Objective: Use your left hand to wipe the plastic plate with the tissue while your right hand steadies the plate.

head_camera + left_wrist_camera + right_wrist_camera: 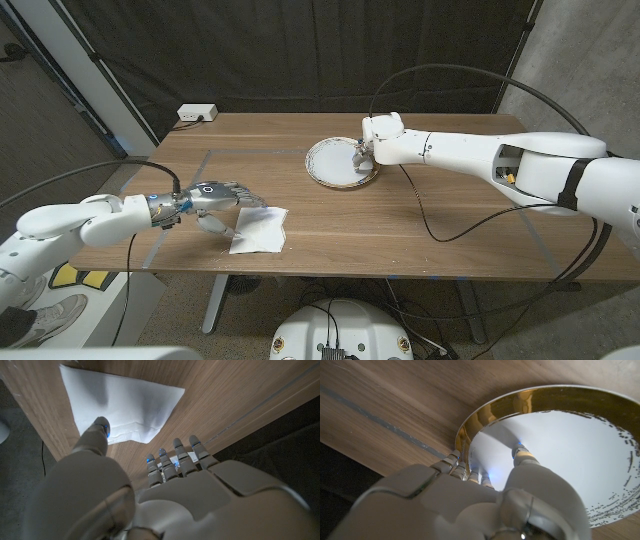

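White tissue [259, 229] lies under spread left hand [213, 200]; right hand [362, 153] rests open on gold-rimmed plate [335, 163]

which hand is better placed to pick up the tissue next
The left hand. It hovers at the tissue near the table's front edge, thumb over the tissue in the left wrist view. The right hand is across the table, fingers on the plate rim, apparently steadying it.

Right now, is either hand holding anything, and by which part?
The right hand just rests open on the plate at its gold rim. The left hand only hovers over the tissue.
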### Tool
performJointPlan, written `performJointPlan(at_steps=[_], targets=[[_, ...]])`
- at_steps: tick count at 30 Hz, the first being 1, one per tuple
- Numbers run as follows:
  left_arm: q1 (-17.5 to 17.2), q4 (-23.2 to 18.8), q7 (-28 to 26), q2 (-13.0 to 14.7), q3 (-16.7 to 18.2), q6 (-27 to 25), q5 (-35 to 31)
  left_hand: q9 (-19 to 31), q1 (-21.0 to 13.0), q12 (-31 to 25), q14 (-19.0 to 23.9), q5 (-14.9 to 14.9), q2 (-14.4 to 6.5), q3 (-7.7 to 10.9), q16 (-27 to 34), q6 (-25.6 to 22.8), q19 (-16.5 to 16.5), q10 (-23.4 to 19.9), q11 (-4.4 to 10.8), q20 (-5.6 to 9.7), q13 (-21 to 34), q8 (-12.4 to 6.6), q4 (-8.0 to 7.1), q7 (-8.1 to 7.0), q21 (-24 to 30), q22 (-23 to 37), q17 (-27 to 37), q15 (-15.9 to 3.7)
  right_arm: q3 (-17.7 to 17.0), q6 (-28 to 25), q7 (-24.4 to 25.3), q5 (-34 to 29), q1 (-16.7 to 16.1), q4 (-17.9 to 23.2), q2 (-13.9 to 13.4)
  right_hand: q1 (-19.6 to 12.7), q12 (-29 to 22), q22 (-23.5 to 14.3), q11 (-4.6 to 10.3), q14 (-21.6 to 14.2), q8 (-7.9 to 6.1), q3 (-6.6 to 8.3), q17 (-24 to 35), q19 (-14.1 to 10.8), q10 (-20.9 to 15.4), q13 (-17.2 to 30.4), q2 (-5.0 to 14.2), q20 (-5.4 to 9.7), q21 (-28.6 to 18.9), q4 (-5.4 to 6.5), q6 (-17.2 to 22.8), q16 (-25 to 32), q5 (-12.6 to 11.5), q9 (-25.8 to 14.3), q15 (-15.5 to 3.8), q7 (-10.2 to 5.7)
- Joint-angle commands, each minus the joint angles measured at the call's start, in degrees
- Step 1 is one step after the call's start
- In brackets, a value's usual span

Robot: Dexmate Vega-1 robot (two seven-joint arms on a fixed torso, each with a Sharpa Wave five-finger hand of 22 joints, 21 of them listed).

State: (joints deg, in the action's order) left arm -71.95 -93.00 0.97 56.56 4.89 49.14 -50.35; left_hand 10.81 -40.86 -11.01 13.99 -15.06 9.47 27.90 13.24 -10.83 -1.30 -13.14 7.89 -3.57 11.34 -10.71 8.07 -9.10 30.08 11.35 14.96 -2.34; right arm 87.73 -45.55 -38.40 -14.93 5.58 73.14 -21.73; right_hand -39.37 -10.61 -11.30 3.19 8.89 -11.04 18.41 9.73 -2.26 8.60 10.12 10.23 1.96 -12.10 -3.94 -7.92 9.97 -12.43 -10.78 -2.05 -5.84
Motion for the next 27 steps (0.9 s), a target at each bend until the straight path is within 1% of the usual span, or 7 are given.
performJointPlan(at_steps=[1,5,10,20,24,27], targets=[[-1.2,-0.6,-12.9,2.3,-3.3,-3.3,-9.7,0.2,0.4,0.1,-0.4,-0.4,-0.3,-0.50,0.0,0.8,0.2,0.9,0.00,-0.11,0.2,0.09,-0.19,0.09,-0.1,0.1,0.3,-3.06,-0.8,1.1,-0.8,-0.4,-0.3,-0.5,0.2,0.6,-0.3,-0.3,0.03,0.6,-0.25,-0.18,0.2,0.3,0.3,0.2,-0.11,4.18,-0.4,0.10,-0.2,0.2,-0.1,-0.1,-0.40,-0.14],[-1.5,-0.9,-15.8,3.9,-5.3,-5.5,-11.1,0.2,0.6,0.2,-0.8,-0.5,-0.5,-0.81,-0.1,1.9,0.3,1.7,0.14,-0.02,0.1,0.30,-0.45,0.14,-0.2,0.1,0.4,-3.32,-1.0,1.7,-1.0,-0.4,-0.4,-0.8,0.4,0.6,-0.3,-0.3,-0.04,0.6,-0.29,-0.25,0.1,0.3,0.3,0.2,-0.12,4.24,-0.4,0.15,-0.1,0.3,-0.1,-0.1,-0.40,-0.15],[-0.7,-0.7,-18.0,6.0,-8.9,-8.2,-12.0,0.2,0.7,0.2,-0.8,-0.5,-0.8,-0.97,0.0,2.2,0.3,1.9,0.23,0.04,0.1,0.26,-0.63,0.19,-0.2,0.1,0.5,-3.39,-1.2,2.1,-1.1,-0.5,-0.6,-1.1,0.5,0.7,-0.3,-0.3,0.09,0.5,-0.31,-0.32,0.1,0.3,0.3,0.2,-0.12,4.31,-0.5,0.20,-0.1,0.3,-0.2,-0.1,-0.47,-0.17],[2.6,0.2,-17.9,9.0,-15.6,-11.7,-9.8,0.2,1.1,-0.3,-0.7,-0.6,-1.5,-1.28,0.1,2.2,0.3,1.3,0.25,0.47,0.1,-0.02,-1.17,0.00,-0.3,0.2,0.8,-3.72,-1.8,2.2,-1.3,-0.6,-1.0,-1.1,0.4,0.7,-0.4,-0.3,0.00,0.4,-0.40,-0.43,0.1,0.3,0.3,0.2,-0.14,4.38,-0.6,0.24,0.0,0.3,-0.3,-0.1,-0.50,-0.12],[4.0,0.6,-16.9,9.9,-18.2,-12.8,-8.9,0.2,1.0,-0.5,-0.4,-0.6,-1.7,-1.34,0.3,2.0,0.2,0.9,0.14,0.39,0.1,-0.23,-1.28,0.26,-0.2,0.2,0.9,-3.87,-2.0,2.6,-1.3,-0.7,-1.1,-1.1,0.4,0.7,-0.4,-0.3,0.04,0.4,-0.41,-0.47,0.1,0.3,0.3,0.2,-0.15,4.45,-0.6,0.26,0.0,0.3,-0.3,-0.1,-0.59,-0.15],[5.1,0.7,-14.9,10.5,-19.7,-13.1,-7.1,0.2,1.0,-0.6,-0.3,-0.6,-2.0,-1.34,0.3,1.9,0.2,0.8,0.04,0.37,0.1,-0.32,-1.35,0.29,-0.2,0.2,0.9,-3.82,-2.1,2.9,-1.4,-0.7,-1.0,-1.4,0.5,0.8,-0.4,-0.3,0.01,0.4,-0.42,-0.52,0.1,0.3,0.3,0.2,-0.16,4.50,-0.6,0.29,0.0,0.3,-0.3,-0.1,-0.70,-0.17]])
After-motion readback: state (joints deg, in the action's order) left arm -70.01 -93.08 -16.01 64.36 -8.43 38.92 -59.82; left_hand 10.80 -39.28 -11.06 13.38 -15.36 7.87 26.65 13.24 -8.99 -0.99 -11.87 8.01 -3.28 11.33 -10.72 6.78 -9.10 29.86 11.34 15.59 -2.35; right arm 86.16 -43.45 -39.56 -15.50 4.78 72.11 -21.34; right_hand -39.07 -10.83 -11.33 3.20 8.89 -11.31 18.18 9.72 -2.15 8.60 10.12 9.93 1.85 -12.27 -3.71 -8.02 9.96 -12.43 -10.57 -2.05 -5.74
